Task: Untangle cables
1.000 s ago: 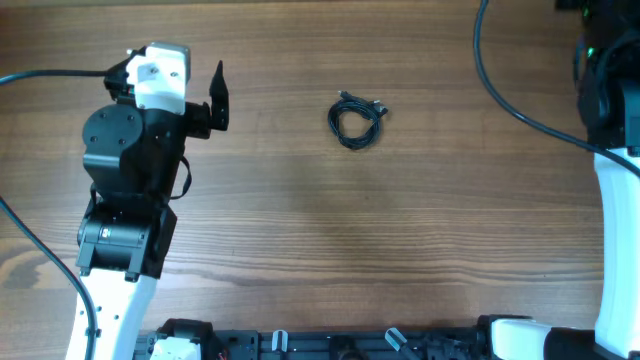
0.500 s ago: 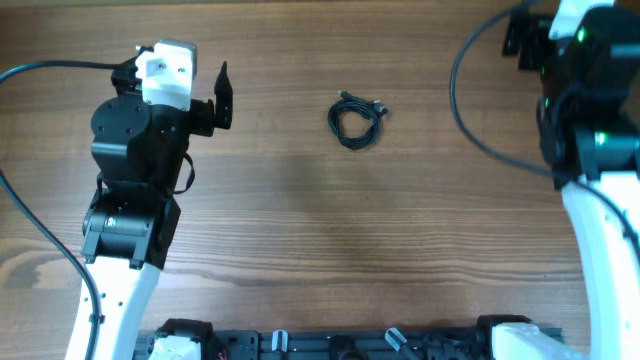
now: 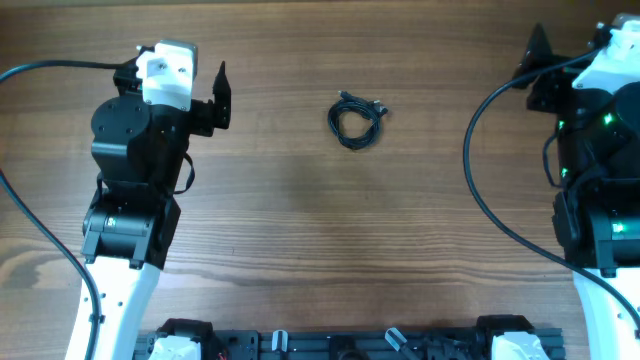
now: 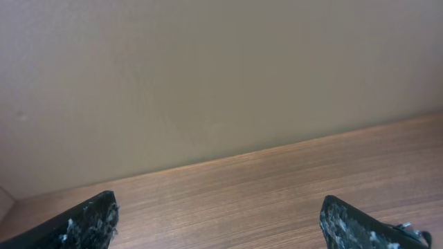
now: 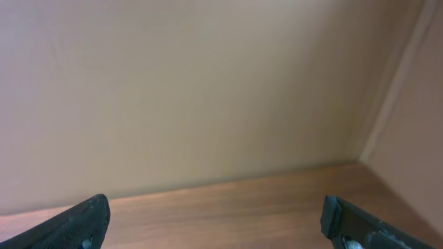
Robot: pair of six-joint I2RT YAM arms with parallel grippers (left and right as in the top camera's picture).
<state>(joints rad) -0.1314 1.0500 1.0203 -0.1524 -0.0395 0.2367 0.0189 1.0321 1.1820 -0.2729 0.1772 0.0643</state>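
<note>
The left fingers [image 4: 86, 223] stand wide apart with nothing between them; past them the left wrist view shows counter [image 4: 277, 187], a plain wall [image 4: 208, 76] and a bit of the cables at lower right. The right fingers [image 5: 79, 220] are likewise spread and empty. From overhead, the arms sit near the counter's left and right edges, well apart from the cables [image 3: 355, 121]. These lie in a small tight coil toward the far edge, roughly midway between the sides. Because the bundle is thin and compact, an off-centre descent could pinch several loops at once and tighten the tangle. It could also drag the whole coil instead of freeing one strand. Only the left wrist view shows part of the coil.
</note>
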